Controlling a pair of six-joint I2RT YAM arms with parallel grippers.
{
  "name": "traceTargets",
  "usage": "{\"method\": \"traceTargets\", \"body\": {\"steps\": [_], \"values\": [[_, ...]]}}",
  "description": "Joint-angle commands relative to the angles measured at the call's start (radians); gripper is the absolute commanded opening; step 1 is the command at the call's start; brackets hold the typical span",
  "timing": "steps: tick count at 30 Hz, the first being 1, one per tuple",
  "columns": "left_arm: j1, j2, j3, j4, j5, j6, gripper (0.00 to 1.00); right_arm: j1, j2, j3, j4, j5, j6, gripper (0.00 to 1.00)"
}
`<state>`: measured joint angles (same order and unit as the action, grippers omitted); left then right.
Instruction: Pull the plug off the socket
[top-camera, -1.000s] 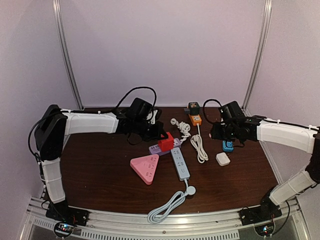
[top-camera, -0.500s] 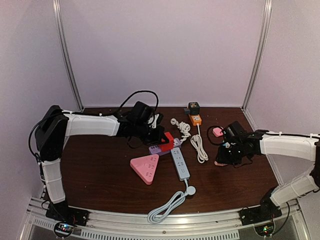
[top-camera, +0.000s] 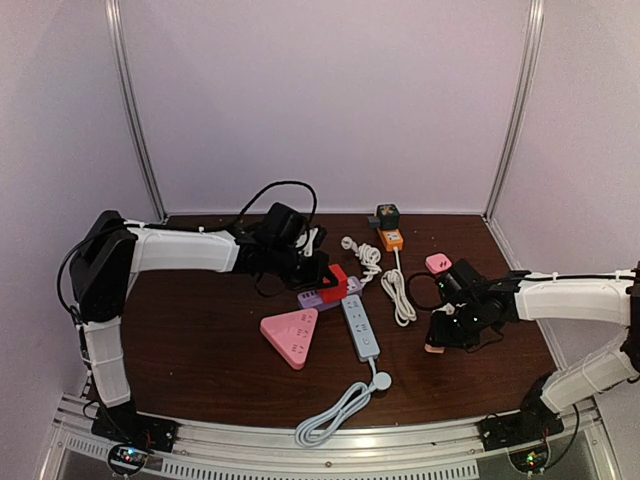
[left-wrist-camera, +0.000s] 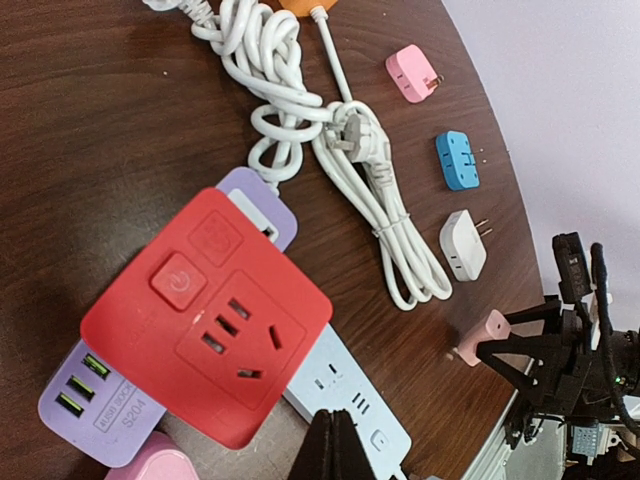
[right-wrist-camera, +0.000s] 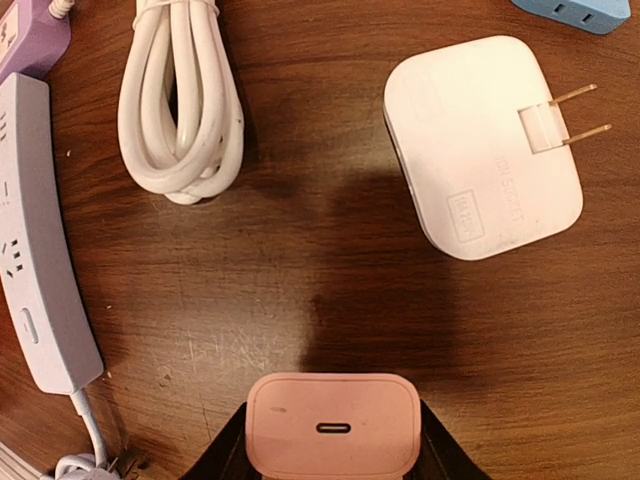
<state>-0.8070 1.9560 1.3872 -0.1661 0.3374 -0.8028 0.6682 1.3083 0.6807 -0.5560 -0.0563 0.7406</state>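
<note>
My right gripper (top-camera: 437, 340) is shut on a pink charger plug (right-wrist-camera: 333, 425) and holds it upright, low over the bare table, its USB port facing the wrist camera. The plug also shows in the top view (top-camera: 434, 347) and in the left wrist view (left-wrist-camera: 483, 337). A red socket cube (left-wrist-camera: 205, 315) sits plugged on a purple power strip (left-wrist-camera: 100, 400); in the top view the cube (top-camera: 333, 283) lies at mid-table. My left gripper (left-wrist-camera: 332, 440) is shut and empty, hovering above a pale blue power strip (left-wrist-camera: 345, 400), just beside the red cube.
A white charger (right-wrist-camera: 483, 145) and a blue plug (right-wrist-camera: 580, 12) lie just beyond the held plug. A second pink plug (top-camera: 438, 262), a coiled white cable (top-camera: 398, 293), an orange strip (top-camera: 389, 238) and a pink triangular strip (top-camera: 290, 336) lie around.
My right gripper has moved down and toward the near edge with the pink plug in it. The left arm shifted slightly a second ago and has since stayed still.
</note>
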Motion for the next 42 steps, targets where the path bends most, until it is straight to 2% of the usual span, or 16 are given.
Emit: {"method": "traceTargets", "body": {"steps": [1,31,34,39,42], "values": [[-0.001,-0.037,-0.013,0.010,-0.005,0.004,0.00,0.006,0.021,0.006,-0.008,0.013,0.009,0.27],[0.017,-0.097,-0.082,0.029,-0.030,-0.003,0.00,0.024,0.085,0.035,0.026,0.037,0.006,0.47],[0.018,-0.103,-0.086,0.029,-0.032,-0.002,0.00,0.027,0.083,0.038,0.021,0.045,0.006,0.52],[0.020,-0.107,-0.089,0.029,-0.032,-0.001,0.00,0.038,0.085,0.054,0.011,0.052,0.003,0.65],[0.020,-0.109,-0.092,0.028,-0.034,-0.002,0.00,0.047,0.085,0.076,-0.002,0.088,0.000,0.67]]}}
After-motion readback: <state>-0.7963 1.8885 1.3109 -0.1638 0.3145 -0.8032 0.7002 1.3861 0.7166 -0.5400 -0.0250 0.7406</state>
